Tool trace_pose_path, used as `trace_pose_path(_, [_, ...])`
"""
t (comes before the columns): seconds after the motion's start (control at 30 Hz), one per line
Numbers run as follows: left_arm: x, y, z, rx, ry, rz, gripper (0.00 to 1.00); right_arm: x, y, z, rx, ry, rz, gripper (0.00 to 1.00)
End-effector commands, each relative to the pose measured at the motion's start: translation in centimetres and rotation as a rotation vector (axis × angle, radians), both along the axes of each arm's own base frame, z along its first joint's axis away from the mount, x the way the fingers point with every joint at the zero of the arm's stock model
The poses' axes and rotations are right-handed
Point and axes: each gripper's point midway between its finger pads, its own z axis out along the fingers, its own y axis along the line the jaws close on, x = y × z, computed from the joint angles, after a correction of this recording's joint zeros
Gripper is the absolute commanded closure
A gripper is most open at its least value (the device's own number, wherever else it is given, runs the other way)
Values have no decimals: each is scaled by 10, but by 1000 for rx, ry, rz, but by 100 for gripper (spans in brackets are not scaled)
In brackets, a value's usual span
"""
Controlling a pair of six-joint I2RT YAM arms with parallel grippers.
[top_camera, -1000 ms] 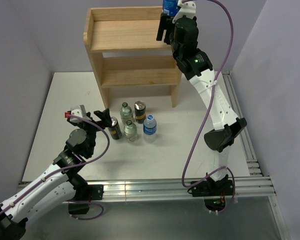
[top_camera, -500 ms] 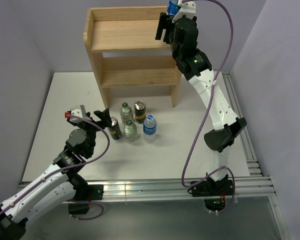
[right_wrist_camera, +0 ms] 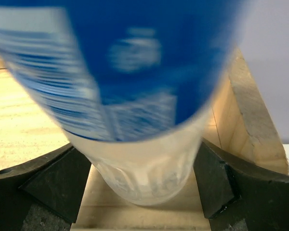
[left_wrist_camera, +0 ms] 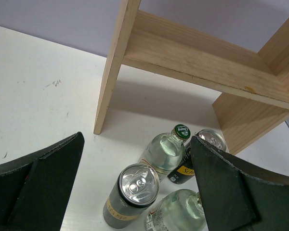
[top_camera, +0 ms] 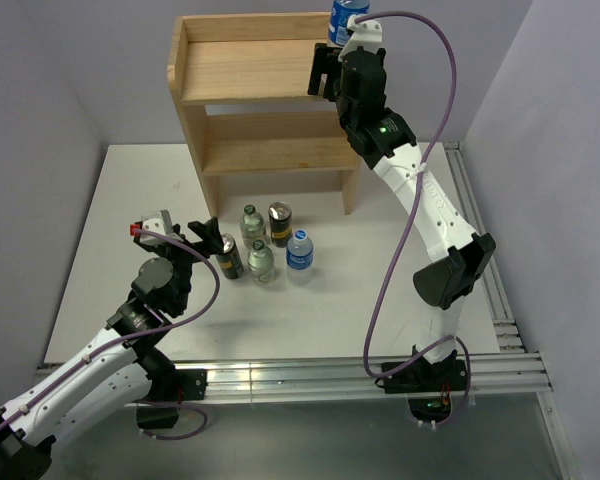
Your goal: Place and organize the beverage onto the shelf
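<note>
White tabletop [top_camera: 100, 250], lilac walls: the left gripper [left_wrist_camera: 136, 140] hangs wide open and empty by five drinks [top_camera: 261, 258] grouped before the shelf [top_camera: 250, 70]. The right gripper [right_wrist_camera: 142, 168] brackets a blue-labelled bottle [right_wrist_camera: 135, 72] at the top tier's right end, grip or release impossible to tell. Best practice would be seating the base flat, parting the jaws fully, then backing off level.

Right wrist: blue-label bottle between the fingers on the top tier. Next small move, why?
Probably open the right gripper wider, then back off: the bottle seems to rest on the shelf's top tier by its side panel, fingers close on both sides.
</note>
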Motion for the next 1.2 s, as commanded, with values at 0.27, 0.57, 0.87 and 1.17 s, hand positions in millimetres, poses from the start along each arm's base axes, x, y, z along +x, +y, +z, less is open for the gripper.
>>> trace_pose_path(0.27, [-1,2,11,-21,-32,9,1,-35,-37,23,63,-48,-78,9])
trace_pose_path(0.57, [-2,3,12,-28,-36,6,1,-60,-45,17,90,-30,-61,5])
trace_pose_path(0.87, [-2,2,11,-28,-32,6,1,-119,-47,-15,126,27,-46,4])
trace_pose_path(1.17, [-3,2,10,-34,-30,2,1,-230,10,-121,141,185,112,4])
